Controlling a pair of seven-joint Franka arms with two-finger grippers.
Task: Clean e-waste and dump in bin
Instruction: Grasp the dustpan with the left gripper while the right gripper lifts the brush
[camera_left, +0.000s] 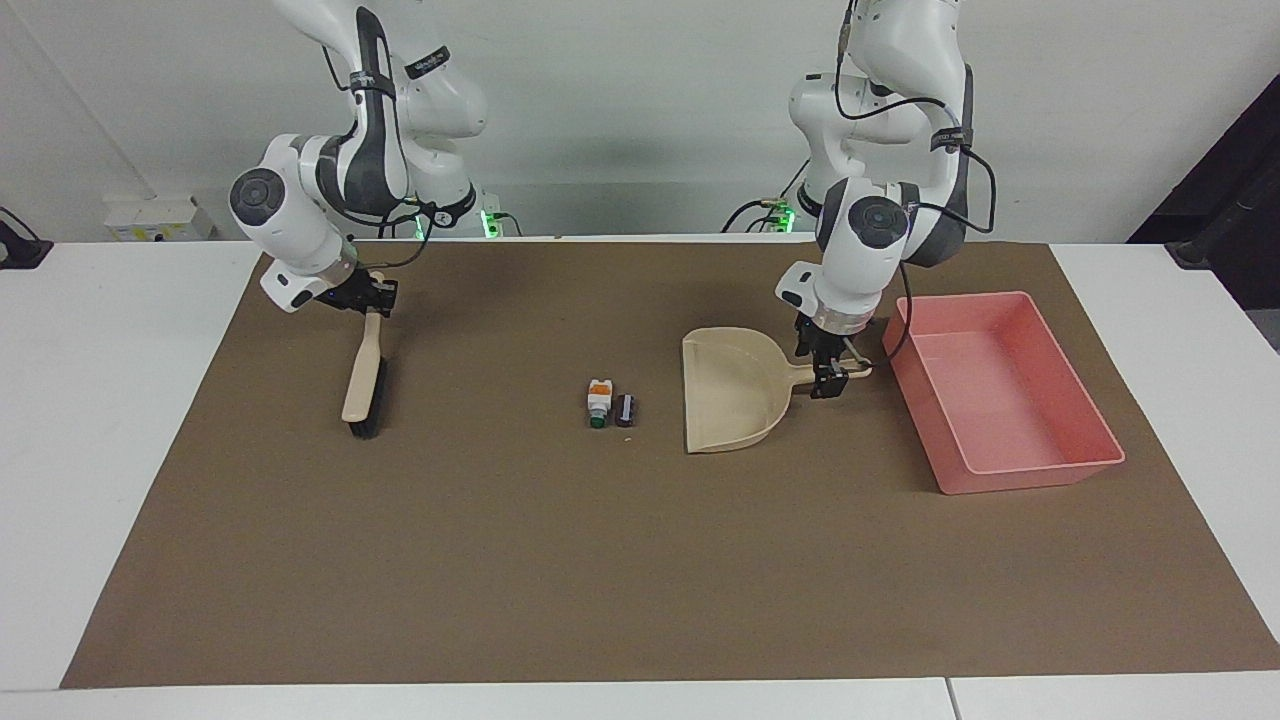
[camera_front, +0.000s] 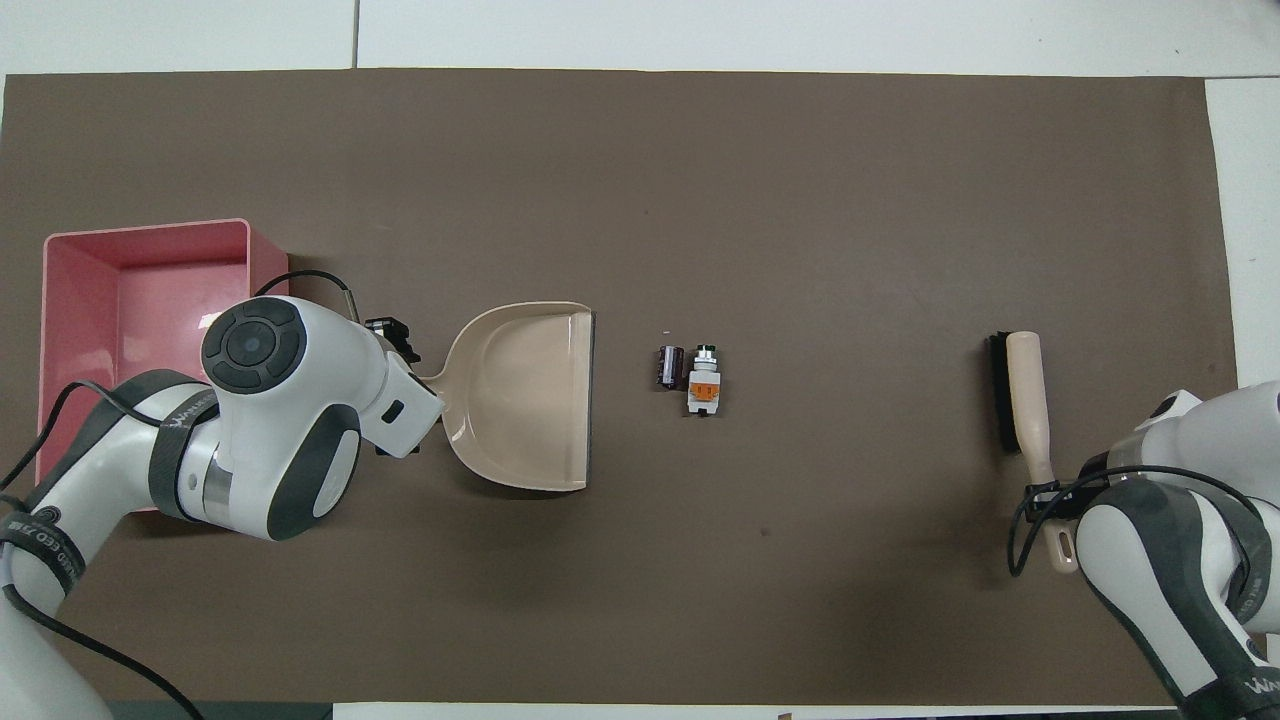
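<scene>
The e-waste lies mid-table: a white part with orange top and green end (camera_left: 598, 403) (camera_front: 703, 380), and a dark block (camera_left: 626, 409) (camera_front: 669, 366) touching or almost touching it. The pink bin (camera_left: 1030, 470) (camera_front: 150, 228) stands at the left arm's end. A beige dustpan (camera_left: 730, 400) (camera_front: 520, 400) lies between bin and e-waste, mouth toward the e-waste. My left gripper (camera_left: 828, 380) is down at the dustpan's handle. My right gripper (camera_left: 370, 300) is shut on the handle of a beige brush (camera_left: 362, 385) (camera_front: 1025, 400), whose bristle end rests on the mat.
A brown mat (camera_left: 600, 560) covers most of the white table. The brush lies toward the right arm's end, well apart from the e-waste. The bin holds nothing that I can see.
</scene>
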